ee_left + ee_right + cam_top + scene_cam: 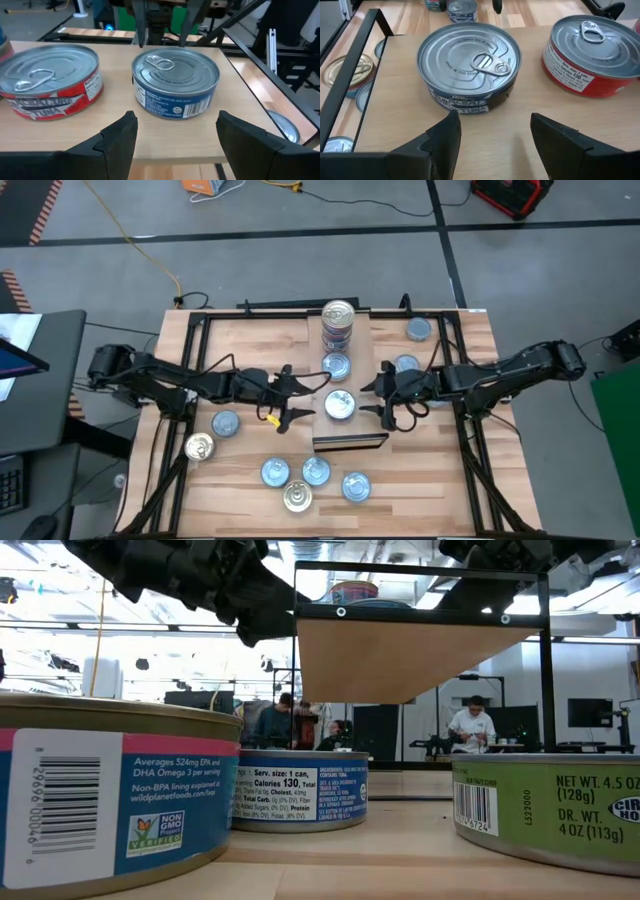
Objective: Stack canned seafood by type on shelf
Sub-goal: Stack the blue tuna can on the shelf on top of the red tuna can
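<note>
At the near edge of the tabletop (250,340) you see loose tins: a gold-topped tin (297,497) nearest, three blue-topped tins (315,471) around it, and farther left a gold tin (199,446) with a blue tin (225,423) beside it.

On the near end of the shelf (350,442) sits a blue-labelled tin (340,405), pull tab up. You have the left gripper (290,402) on its left and the right gripper (372,397) on its right, both with fingers spread wide, facing each other across it without touching.

Just beyond it on the shelf stands a red-labelled tin (337,366), then a stack of tins (338,326) at the far end.

Right of the shelf, two more tins (418,330) lie on the tabletop among the black frame bars (455,330).

Beyond the table, people (477,727) sit in the room.
</note>
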Tool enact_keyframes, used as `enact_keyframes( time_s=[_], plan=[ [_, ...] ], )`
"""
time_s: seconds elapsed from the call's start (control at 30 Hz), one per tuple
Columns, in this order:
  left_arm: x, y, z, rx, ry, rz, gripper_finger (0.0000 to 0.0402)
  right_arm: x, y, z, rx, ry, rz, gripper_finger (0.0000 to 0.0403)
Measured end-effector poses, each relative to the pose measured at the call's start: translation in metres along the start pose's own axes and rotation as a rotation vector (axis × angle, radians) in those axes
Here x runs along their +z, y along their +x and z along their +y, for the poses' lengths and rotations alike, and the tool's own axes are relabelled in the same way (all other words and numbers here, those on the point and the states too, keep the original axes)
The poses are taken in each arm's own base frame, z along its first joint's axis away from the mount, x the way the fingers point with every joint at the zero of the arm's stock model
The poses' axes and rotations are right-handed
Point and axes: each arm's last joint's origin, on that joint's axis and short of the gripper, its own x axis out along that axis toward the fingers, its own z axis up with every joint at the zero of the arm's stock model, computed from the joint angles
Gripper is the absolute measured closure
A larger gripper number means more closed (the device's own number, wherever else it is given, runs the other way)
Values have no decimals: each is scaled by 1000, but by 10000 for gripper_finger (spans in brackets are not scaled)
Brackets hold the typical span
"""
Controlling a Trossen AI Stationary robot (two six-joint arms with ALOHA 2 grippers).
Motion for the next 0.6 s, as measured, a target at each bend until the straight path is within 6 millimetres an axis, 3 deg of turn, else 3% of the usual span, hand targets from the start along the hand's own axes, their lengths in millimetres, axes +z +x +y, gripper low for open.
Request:
enact_keyframes(
  time_s=[0.37, 0.6],
  plan=[
    [1, 36, -5, 90, 74, 77, 143, -6, 23, 4, -3, -16, 34, 137],
    [5, 45, -10, 66, 83, 113, 143, -3, 27, 5, 2, -32, -3, 137]
  ],
)
